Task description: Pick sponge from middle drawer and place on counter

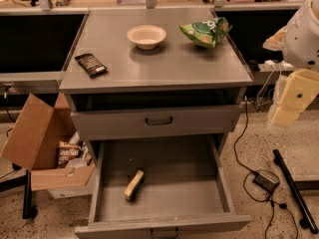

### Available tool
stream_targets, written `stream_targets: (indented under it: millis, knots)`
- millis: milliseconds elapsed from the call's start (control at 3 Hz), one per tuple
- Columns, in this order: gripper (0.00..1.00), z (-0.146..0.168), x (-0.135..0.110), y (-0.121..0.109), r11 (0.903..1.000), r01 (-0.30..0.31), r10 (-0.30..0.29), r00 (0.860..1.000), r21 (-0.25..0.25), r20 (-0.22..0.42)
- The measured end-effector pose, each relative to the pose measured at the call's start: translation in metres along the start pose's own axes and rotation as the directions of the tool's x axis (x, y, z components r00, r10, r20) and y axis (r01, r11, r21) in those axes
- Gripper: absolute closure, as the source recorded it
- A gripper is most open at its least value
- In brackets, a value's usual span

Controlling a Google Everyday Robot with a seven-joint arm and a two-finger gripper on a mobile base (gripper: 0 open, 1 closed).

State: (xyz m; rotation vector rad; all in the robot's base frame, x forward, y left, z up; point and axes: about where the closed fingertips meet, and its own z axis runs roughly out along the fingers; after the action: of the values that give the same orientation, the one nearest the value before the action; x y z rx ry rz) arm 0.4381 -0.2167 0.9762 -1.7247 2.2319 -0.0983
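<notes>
The sponge (133,184), a yellow block with a dark-green face, lies tilted on the floor of the middle drawer (174,183), left of centre. The drawer is pulled far out towards me. The counter (164,63) is the grey top of the cabinet above it. My arm comes in at the right edge. Its cream end piece with the gripper (283,114) hangs beside the cabinet's right side, level with the upper drawer, well above and to the right of the sponge.
On the counter stand a cream bowl (146,36), a green snack bag (205,32) and a dark wrapped bar (90,64). The upper drawer front (158,120) juts over the open drawer. A cardboard box (40,143) sits on the floor at left. Cables and a black rod (294,190) lie at right.
</notes>
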Motion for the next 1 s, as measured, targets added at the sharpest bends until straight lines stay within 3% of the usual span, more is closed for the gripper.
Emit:
stream_targets:
  millis: [333,667,1000]
  knots:
    - [0.00,0.000,0.000,0.000,1.0000,0.000,0.000,1.000,0.000,0.000]
    - [0.00,0.029,-0.032,0.000,0.9893,0.145,-0.145,0.989,0.014,-0.003]
    - [0.00,0.076,-0.080,0.014,0.9347,0.355,-0.355,0.935,-0.006,-0.015]
